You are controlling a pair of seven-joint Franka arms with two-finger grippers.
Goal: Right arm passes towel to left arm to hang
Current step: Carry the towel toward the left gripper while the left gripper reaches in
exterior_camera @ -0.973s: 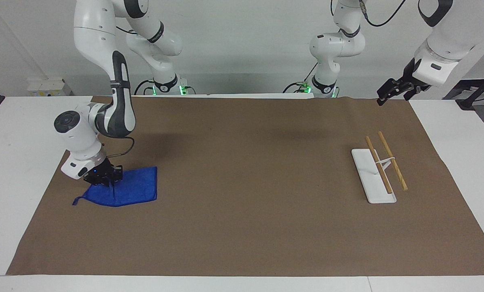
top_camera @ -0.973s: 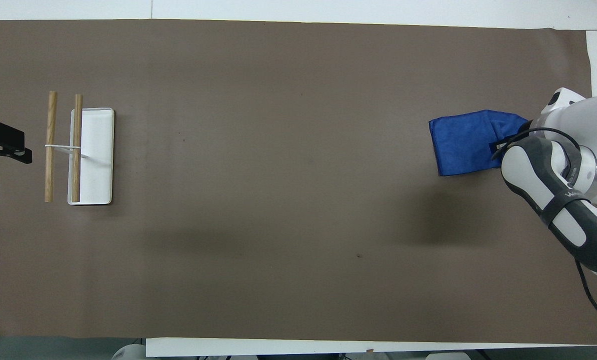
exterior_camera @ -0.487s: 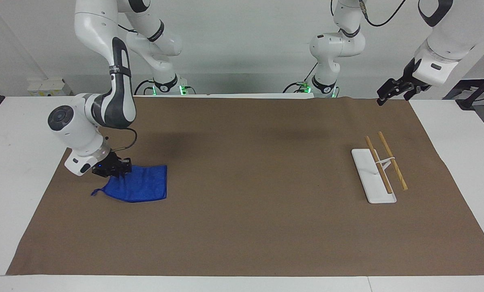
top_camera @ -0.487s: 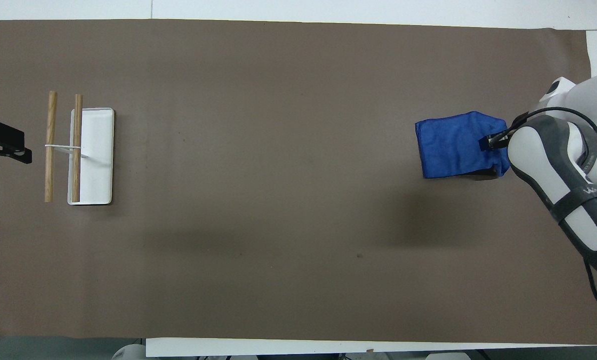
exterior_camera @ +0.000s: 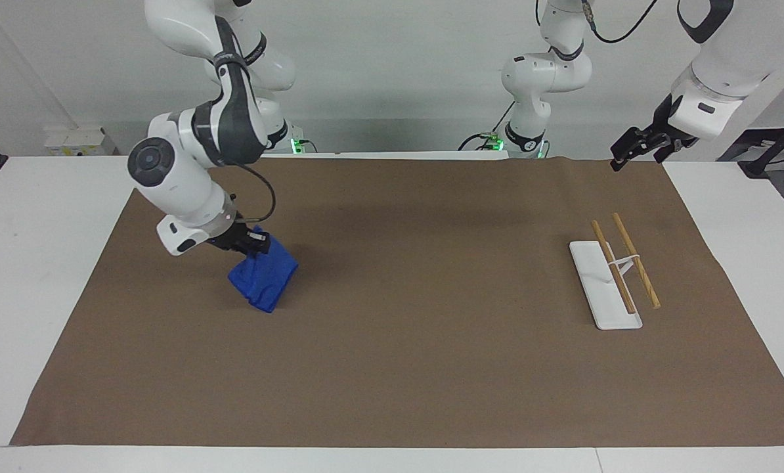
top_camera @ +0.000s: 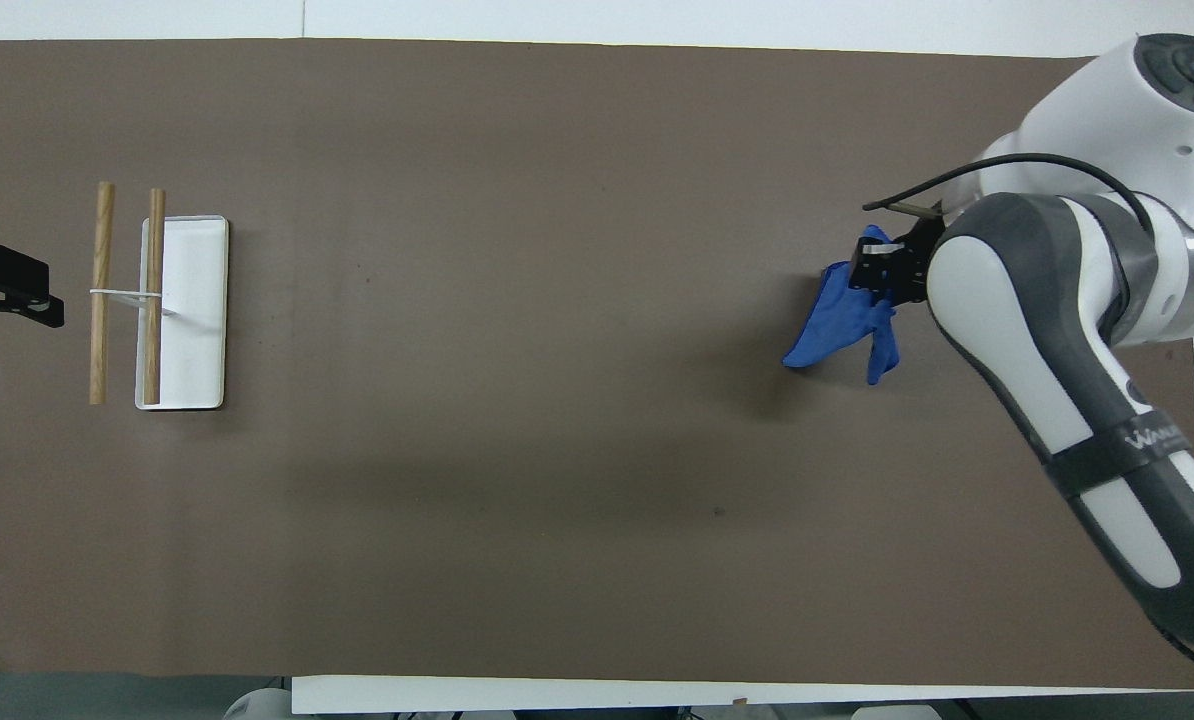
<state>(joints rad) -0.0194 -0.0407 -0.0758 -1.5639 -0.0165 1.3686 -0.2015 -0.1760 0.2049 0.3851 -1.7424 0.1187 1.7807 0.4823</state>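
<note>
My right gripper (exterior_camera: pixel 251 244) is clamped on one edge of the towel (exterior_camera: pixel 264 279), up in the air over the mat (exterior_camera: pixel 392 368) at the right arm's end. The towel hangs bunched below the fingers, lowest corner just above or barely brushing the mat; can't tell which from here. In the overhead view the cloth (top_camera: pixel 842 325) trails out from under my wrist in two limp folds.

Step in hand, as I judge it: carry toward mid-table for the handover. Notes to self: lift a bit more so the tail clears the mat and doesn't drag. Move smoothly; terry swings. Present a free hanging edge, not the bunched part, so the other gripper has something clean to pinch. Don't let go until it has closed.

Middle of the table: bare mat.

Toward the left arm's end: rack (exterior_camera: pixel 605 286), white base, two wooden rails, untouched. My left gripper (exterior_camera: pixel 631 150) waits above the mat's corner near the rack; fingers look parted.
</note>
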